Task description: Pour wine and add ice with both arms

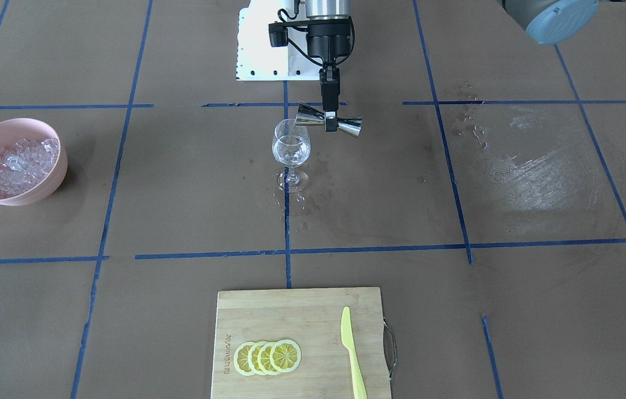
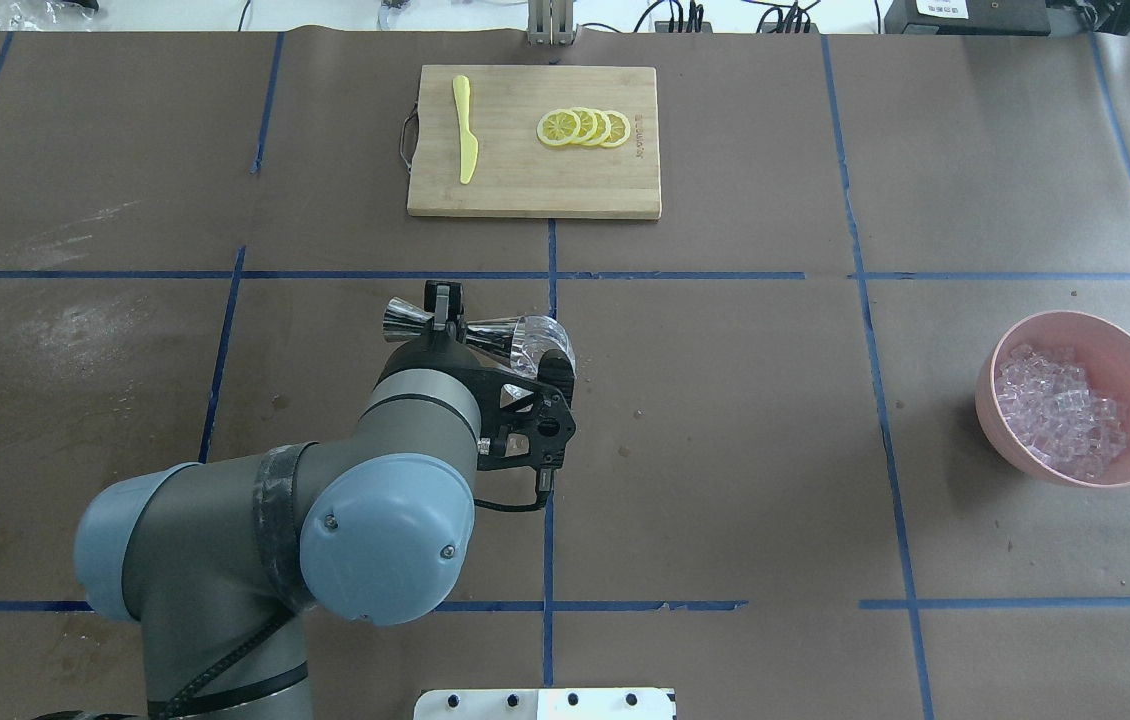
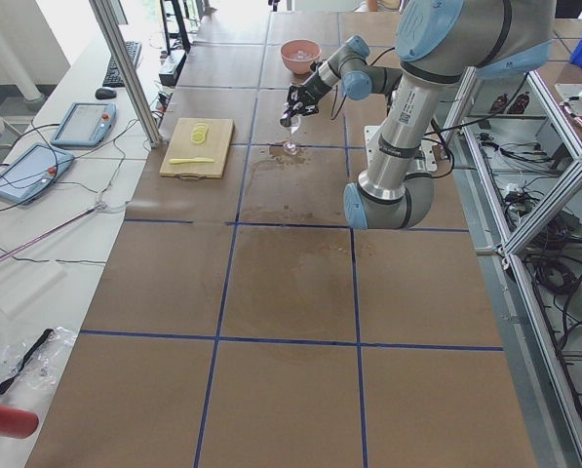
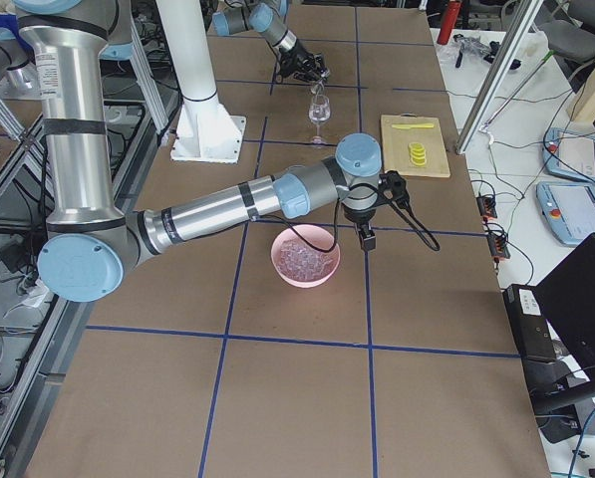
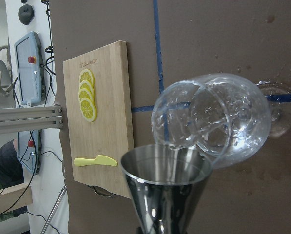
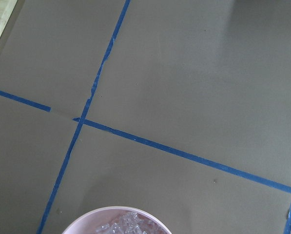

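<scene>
Left claw (image 1: pixel 330 113) is clamped on the steel jigger (image 1: pixel 349 127), tipped sideways at the wine glass (image 1: pixel 291 148) rim, upper centre of frame. The ice (image 1: pixel 20 160) sits heaped in the pink bowl (image 1: pixel 54 185), far left on the worktop (image 1: pixel 512 310). Right claw (image 4: pixel 365 227) hangs near that bowl, and I can't tell its opening.

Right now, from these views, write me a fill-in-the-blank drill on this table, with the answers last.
The ice lies in a ____ bowl. ____ lemon slices overlap on the cutting board. The left gripper holds a steel jigger tipped over the stemmed glass, which stands ____.
Missing words: pink; four; upright.
</scene>
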Tool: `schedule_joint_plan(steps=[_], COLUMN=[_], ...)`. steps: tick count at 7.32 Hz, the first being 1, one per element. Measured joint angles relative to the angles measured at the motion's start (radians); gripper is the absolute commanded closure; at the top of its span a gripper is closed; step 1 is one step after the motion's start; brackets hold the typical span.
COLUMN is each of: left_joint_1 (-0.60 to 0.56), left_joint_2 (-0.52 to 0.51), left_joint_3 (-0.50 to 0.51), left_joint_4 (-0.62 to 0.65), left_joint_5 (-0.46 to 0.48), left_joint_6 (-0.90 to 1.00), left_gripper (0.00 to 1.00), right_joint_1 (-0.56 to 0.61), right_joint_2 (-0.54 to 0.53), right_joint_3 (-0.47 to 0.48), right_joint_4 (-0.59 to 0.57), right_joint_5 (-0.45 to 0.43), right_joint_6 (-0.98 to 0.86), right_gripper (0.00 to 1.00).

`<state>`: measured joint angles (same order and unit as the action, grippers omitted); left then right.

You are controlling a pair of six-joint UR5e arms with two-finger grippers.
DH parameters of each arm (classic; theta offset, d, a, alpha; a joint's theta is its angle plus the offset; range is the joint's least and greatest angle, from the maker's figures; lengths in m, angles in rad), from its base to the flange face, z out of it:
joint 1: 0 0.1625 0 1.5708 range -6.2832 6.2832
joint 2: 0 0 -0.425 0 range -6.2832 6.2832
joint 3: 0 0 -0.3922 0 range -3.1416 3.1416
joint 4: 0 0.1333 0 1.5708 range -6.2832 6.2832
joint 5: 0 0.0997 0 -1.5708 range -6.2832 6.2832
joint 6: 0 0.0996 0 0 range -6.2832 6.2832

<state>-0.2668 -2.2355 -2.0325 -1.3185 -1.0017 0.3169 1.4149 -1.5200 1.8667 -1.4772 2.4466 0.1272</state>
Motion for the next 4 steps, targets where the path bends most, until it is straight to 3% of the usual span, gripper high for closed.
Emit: schedule_joint_plan(steps=[4], left_joint_1=[-0.013], left_joint_2=[0.005], left_joint_3=[-0.015], left_joint_4=[-0.007], left_joint_5=[0.005], left_joint_6=[-0.026], left_gripper=[1.00], right_joint_1=[0.000], right_joint_2=[0.000], right_joint_3=[0.001], right_joint_4=[0.000], right_joint_5=[0.001], right_joint_6=[0.002], right_gripper=[0.00])
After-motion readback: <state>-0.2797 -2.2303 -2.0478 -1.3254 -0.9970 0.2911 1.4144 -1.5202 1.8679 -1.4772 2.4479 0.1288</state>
